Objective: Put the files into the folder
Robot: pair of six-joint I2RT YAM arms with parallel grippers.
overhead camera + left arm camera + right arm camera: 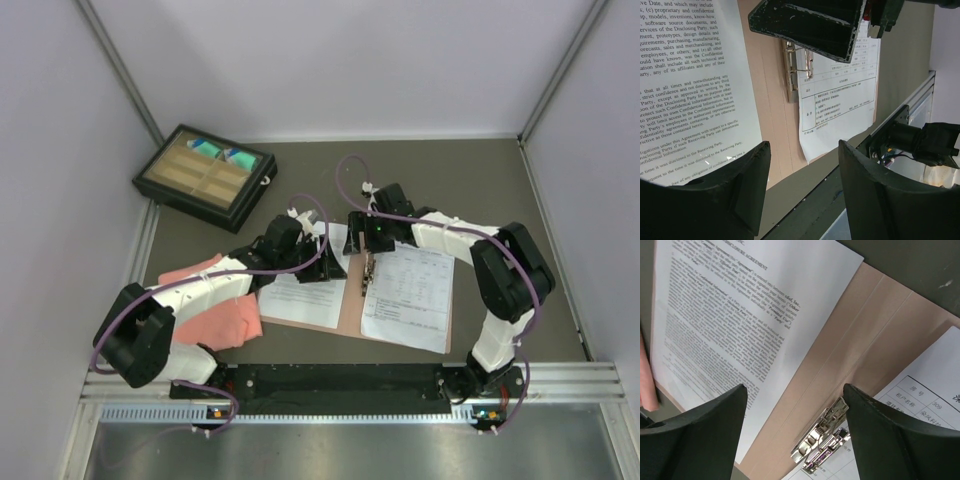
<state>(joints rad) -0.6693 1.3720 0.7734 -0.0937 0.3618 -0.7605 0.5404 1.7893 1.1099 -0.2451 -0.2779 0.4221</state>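
Folder: the tan folder (pixel 350 305) is laid open flat on the surface (pixel 500 200), with its spine running near-to-far, roughly midway between the two arms.

Files: the dense-text sheet (pixel 305 295) is spread over the left flap and the table sheet (pixel 410 300) over the right flap, with a strip of bare card showing between them. So both are on the folder, just not closed in.

Metal clip: the metal clip (pixel 367 272) is seated on that bare strip, long axis along the spine, right at the table sheet's inner edge. Whether the sheet is actually pinned under it can't be told.

Right pincer: the right pincer (pixel 368 238) is spread wide with nothing gripped, parked over the far end of the clip. In its wrist view the clip (pixel 820 440) is seen just under the gap, lying diagonal to the fingers (pixel 705 432) rather than square across them.

Left pincer: the left pincer (pixel 325 262) is also released and empty, hung over the middle of the dense-text sheet's inner edge, just left of the spine.

Key relation: the clip is nearest the right pincer and the dense-text sheet nearest the left. A wrist twist is probably needed before the clip can be squeezed cleanly.

Not involved: the pink cloth (pixel 225 320) lies just beside the folder's left edge.
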